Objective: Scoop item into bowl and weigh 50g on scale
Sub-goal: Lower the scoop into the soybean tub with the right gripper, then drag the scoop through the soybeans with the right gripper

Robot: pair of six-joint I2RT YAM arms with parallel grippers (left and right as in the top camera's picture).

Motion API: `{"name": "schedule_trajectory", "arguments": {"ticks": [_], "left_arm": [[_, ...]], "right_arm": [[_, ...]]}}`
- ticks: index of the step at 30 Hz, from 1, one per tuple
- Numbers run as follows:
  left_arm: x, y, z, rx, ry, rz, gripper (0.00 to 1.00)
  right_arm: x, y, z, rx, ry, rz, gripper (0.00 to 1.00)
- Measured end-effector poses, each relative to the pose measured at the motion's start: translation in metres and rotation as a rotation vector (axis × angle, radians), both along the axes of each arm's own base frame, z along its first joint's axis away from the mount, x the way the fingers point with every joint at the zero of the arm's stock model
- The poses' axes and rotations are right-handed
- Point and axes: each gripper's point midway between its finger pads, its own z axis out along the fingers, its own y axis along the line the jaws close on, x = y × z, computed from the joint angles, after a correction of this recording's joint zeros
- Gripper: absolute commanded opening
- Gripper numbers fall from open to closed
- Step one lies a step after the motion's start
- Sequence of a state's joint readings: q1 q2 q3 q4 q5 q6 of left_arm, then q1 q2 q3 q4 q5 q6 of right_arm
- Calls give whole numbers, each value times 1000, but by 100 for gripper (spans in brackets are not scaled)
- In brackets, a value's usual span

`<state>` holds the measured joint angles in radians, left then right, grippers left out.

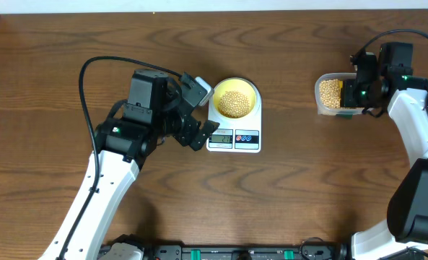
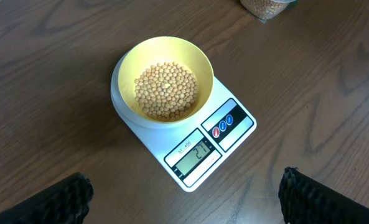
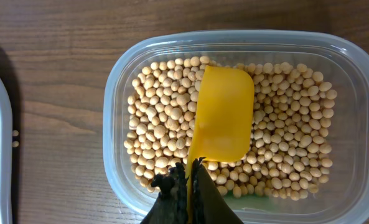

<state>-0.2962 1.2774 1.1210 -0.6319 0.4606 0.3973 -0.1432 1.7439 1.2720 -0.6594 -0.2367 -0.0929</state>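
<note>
From where I stand, the small round pale-yellow bowl (image 2: 172, 48) sits squarely on the round platform of the flat white digital scale (image 2: 240, 124), just above the middle of the overhead view. It carries a shallow heap of small round tan beans (image 2: 167, 90). The scale's display is lit, but I cannot read the digits with any confidence. The left gripper (image 1: 199, 114) hovers just beside the scale on its left-of-frame side, jaws spread wide and holding nothing. At the upper right of the overhead view, the clear rectangular plastic container (image 3: 234, 38) stands on the brown wooden counter (image 1: 293, 195), well apart from the scale and spread with more of the same beans. The right gripper (image 3: 187, 186) has its jaws closed tight on the handle of the bright yellow plastic scoop (image 3: 224, 115). The scoop's blade lies over the beans in the container, and I see none on its upper face. I judge this to be the start of another scoop. The next move calls for digging the blade under the beans, lifting it level, and carrying it across to the bowl. A small load seems wise, tipped slowly, so the weight does not overshoot. A couple of stray beans already lie on the counter near the scale.
</note>
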Motion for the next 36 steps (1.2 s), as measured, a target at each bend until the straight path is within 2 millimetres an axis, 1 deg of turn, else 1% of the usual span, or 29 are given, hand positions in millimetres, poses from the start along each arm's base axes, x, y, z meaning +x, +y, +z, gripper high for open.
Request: {"name": "schedule_trajectory", "arguments": {"ticks": [6, 14, 24, 32, 36], "left_arm": [[0, 0, 0, 0, 0, 0, 98], [0, 0, 0, 0, 0, 0, 98], [0, 0, 0, 0, 0, 0, 98], [0, 0, 0, 0, 0, 0, 98], [0, 0, 0, 0, 0, 0, 98]], "right_arm": [[0, -7, 1, 23, -4, -13, 1], [-2, -23, 3, 74, -12, -51, 1], [-5, -40, 3, 95, -16, -90, 1], [-6, -41, 4, 113, -26, -76, 1], [-6, -37, 6, 119, -37, -34, 1]]}}
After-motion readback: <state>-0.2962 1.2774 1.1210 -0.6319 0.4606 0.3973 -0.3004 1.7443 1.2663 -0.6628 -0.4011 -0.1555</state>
